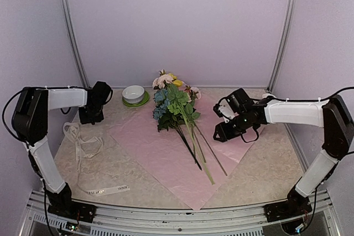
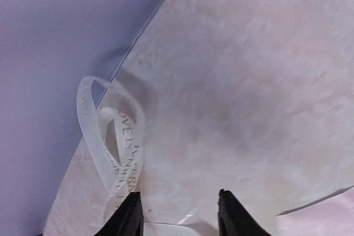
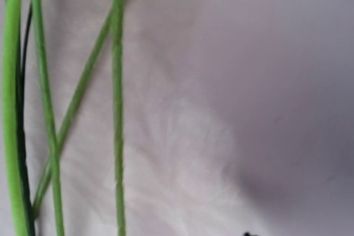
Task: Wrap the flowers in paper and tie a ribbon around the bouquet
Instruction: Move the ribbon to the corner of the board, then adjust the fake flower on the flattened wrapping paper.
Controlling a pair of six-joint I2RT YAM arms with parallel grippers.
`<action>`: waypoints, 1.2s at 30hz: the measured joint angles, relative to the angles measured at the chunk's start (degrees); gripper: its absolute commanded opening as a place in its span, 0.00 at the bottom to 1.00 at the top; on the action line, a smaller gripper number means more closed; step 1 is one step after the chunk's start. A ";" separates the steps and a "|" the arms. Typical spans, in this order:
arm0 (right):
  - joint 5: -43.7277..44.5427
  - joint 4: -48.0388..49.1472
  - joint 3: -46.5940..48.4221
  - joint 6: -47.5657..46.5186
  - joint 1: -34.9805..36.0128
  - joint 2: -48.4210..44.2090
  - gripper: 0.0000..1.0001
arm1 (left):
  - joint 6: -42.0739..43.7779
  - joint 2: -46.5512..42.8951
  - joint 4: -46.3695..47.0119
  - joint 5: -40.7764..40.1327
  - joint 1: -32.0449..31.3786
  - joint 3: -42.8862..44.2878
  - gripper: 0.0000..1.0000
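The flowers (image 1: pixel 174 109) are laid across the paper (image 1: pixel 160 158), the ribbon (image 1: pixel 80 145) is seen beyond its left corner near the parted, empty left gripper (image 2: pixel 178 203), and the jaws of the right gripper (image 1: pixel 218 132), over its right side, are parted.

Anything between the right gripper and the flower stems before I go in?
Nothing visible. The right gripper is just right of the stems of the flowers, with only bare paper between them. The bowl stands beyond the blooms, and the ribbon lies far off on the left, both out of that path.
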 measured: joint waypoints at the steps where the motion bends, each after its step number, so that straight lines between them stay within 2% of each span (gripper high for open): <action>1: -0.87 0.26 -0.90 -0.28 -0.02 0.00 0.48 | 0.81 -0.37 0.09 -0.79 -1.14 2.34 0.68; 6: -7.85 1.03 -3.96 -2.25 0.00 0.52 0.43 | 1.07 -3.89 -1.01 -5.01 -8.85 7.87 0.94; 8: -9.75 2.80 -3.67 -2.69 0.00 2.34 0.41 | 0.13 -5.73 -2.25 -6.01 -12.02 7.80 0.97; 12: -11.43 4.79 -2.29 -2.73 0.00 7.67 0.35 | -1.49 -8.74 -3.65 -6.71 -18.18 6.43 0.98; 14: -12.11 5.62 -2.16 -2.60 0.00 9.38 0.28 | -2.01 -9.66 -3.58 -6.40 -21.73 4.81 0.97; 17: -11.98 6.40 -1.90 -1.86 0.00 10.75 0.05 | -3.43 -8.63 -2.99 -4.72 -26.97 2.16 0.95; 18: -11.72 6.84 -1.75 -1.25 0.00 10.93 0.00 | -4.02 -7.41 -2.82 -4.26 -28.30 1.55 0.95; 25: -11.26 12.44 -2.56 4.87 0.00 10.21 0.00 | -5.73 7.58 -1.05 -3.02 -35.95 1.53 0.96; 26: -11.67 14.05 -3.34 6.32 0.00 9.73 0.00 | -6.84 9.49 -1.18 -5.90 -37.53 2.47 0.96; 36: -13.73 28.72 -6.51 19.34 1.64 10.12 0.00 | -8.41 11.56 1.49 -8.46 -39.91 3.45 0.96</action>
